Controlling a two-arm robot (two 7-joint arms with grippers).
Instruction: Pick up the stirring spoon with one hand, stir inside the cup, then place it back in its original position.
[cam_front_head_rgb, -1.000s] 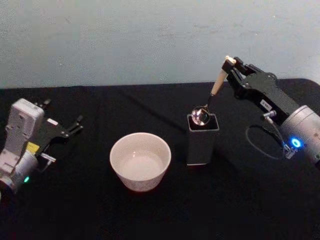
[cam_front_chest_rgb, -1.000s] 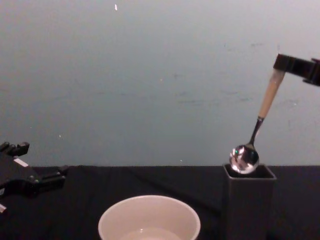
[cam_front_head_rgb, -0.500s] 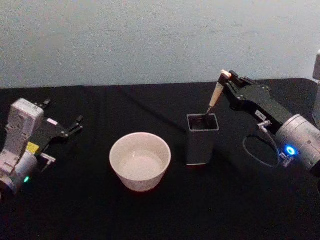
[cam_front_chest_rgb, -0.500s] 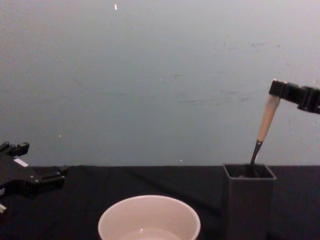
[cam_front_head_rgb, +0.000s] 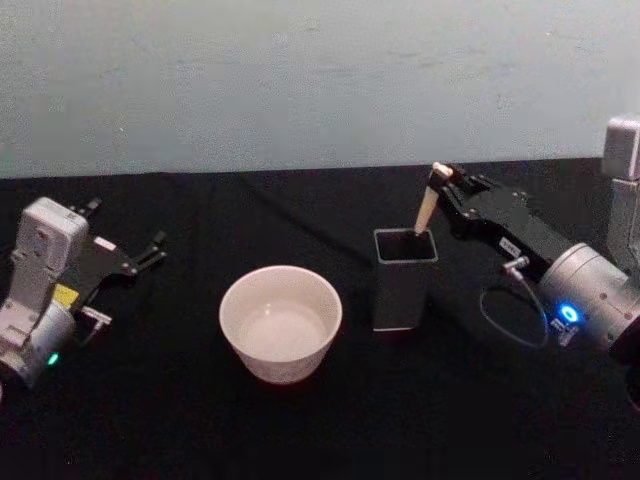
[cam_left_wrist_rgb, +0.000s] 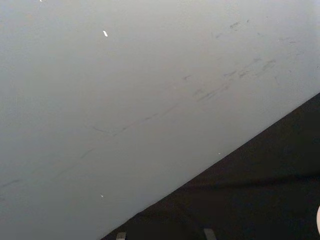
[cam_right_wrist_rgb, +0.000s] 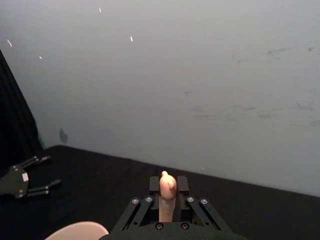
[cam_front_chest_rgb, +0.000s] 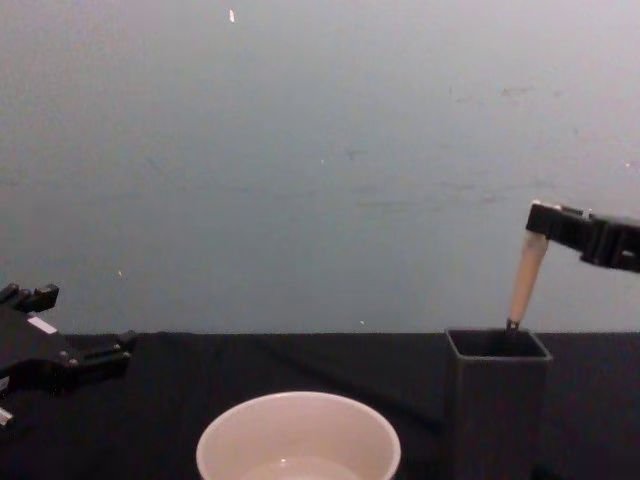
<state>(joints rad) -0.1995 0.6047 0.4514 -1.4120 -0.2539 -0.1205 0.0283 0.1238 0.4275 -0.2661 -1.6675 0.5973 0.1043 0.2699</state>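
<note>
The stirring spoon (cam_front_head_rgb: 427, 208) stands tilted in the dark grey square holder (cam_front_head_rgb: 404, 280), only its cream handle (cam_front_chest_rgb: 525, 277) showing above the rim. My right gripper (cam_front_head_rgb: 441, 180) is shut on the handle's top, above the holder's far right side; in the right wrist view the bear-head end (cam_right_wrist_rgb: 167, 187) pokes out between the fingers. The round cream cup (cam_front_head_rgb: 281, 321) sits to the left of the holder (cam_front_chest_rgb: 496, 398), with a film of liquid in its bottom. My left gripper (cam_front_head_rgb: 148, 253) rests open at the far left, well away from the cup (cam_front_chest_rgb: 298, 436).
A black cloth (cam_front_head_rgb: 320, 420) covers the table, which ends at a pale wall (cam_front_head_rgb: 300, 70) behind. A loose cable loop (cam_front_head_rgb: 510, 315) hangs by my right wrist, to the right of the holder.
My right gripper has come down with the spoon. The bowl, at the holder's rim a second ago, has sunk inside, and the handle stands lower.
</note>
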